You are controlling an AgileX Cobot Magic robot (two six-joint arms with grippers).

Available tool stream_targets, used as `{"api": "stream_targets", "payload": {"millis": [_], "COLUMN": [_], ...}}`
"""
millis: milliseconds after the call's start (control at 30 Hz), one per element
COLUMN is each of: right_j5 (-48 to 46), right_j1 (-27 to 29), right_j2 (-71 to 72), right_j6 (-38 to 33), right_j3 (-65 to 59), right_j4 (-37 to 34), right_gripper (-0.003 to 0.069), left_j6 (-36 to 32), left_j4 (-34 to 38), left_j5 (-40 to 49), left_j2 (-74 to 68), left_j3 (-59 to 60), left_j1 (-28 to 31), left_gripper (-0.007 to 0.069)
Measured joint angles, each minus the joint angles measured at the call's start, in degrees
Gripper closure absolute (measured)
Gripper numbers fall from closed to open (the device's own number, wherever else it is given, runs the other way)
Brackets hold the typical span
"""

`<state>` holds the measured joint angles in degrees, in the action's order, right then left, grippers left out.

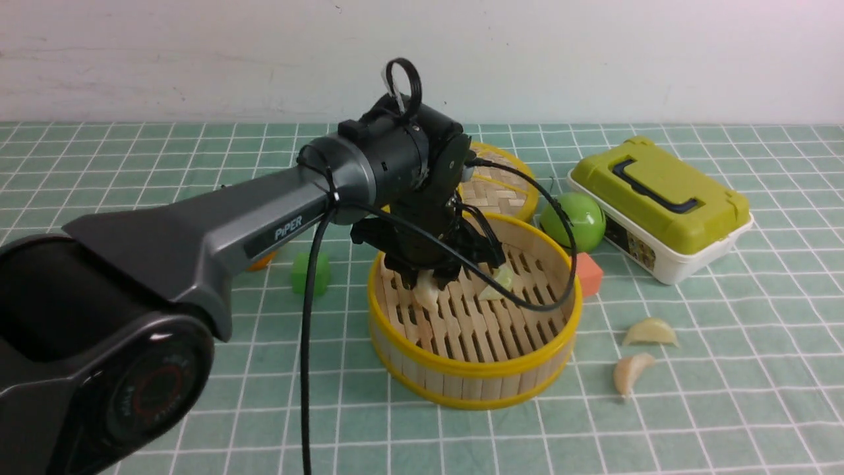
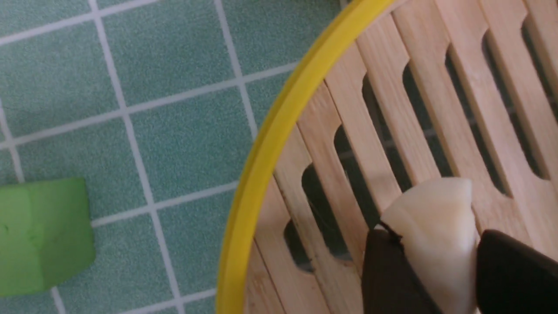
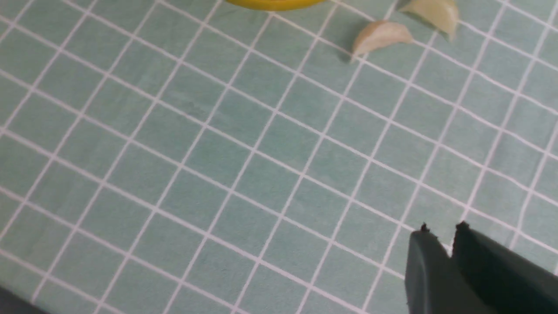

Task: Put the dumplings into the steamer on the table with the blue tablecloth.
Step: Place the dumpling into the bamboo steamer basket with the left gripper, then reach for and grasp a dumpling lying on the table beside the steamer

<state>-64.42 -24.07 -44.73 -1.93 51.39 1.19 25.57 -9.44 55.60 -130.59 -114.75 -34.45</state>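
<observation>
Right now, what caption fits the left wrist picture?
Left gripper pinches a pale cream crescent dumpling over the yellow-rimmed bamboo steamer.

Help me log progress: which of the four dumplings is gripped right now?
The pale dumpling pinched in the left end effector, over the steamer floor; another dumpling lies loose inside, and two dumplings lie on the cloth.

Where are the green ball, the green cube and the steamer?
Shiny green ball [image 1: 585, 221], front view, its rounded front.
Small green cube [image 2: 43, 237], left wrist view, its side face.
Round bamboo steamer [image 1: 471, 369], front view, near yellow rim.
</observation>
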Motion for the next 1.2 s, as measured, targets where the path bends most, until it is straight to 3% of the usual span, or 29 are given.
{"api": "stream_targets", "payload": {"millis": [200, 367, 467, 567, 800, 933, 1200], "right_j5": [1.56, 5.59, 9.28, 12.76, 13.36, 12.45, 16.18], "right_j1": [0.00, 0.23, 1.46, 4.48, 9.81, 9.97, 9.97], "right_j2": [-5.37, -14.17, -19.36, -25.73, -42.21, -52.17, -62.67], "right_j6": [7.05, 9.05, 9.63, 9.10, -0.77, -7.32, -14.23], "right_j3": [0.00, 0.69, 2.66, 6.94, 16.94, 22.14, 26.49], "right_j4": [7.06, 8.03, 6.84, 5.21, 0.73, -1.19, 1.46], "right_gripper": [0.0564, 0.0564, 0.0563, 0.0563, 0.0538, 0.0420, 0.0186], "left_j6": [0.00, -2.37, -3.60, -6.77, -9.27, -10.62, -13.23], "left_j4": [-0.22, -0.77, -0.51, 0.97, 2.03, 3.78, 11.10], "left_j5": [4.52, 13.63, 14.84, 15.57, 15.62, 15.62, 15.62], "left_j2": [-0.13, 0.71, 3.96, 10.55, 24.17, 33.66, 50.93], "left_j3": [-3.49, -13.18, -14.81, -15.35, -10.32, 0.26, 26.31], "left_j1": [0.00, 0.00, 0.00, -0.06, -0.06, -0.06, -0.06], "left_gripper": [0.0237, 0.0226, 0.0251, 0.0330, 0.0545, 0.0638, 0.0638]}}
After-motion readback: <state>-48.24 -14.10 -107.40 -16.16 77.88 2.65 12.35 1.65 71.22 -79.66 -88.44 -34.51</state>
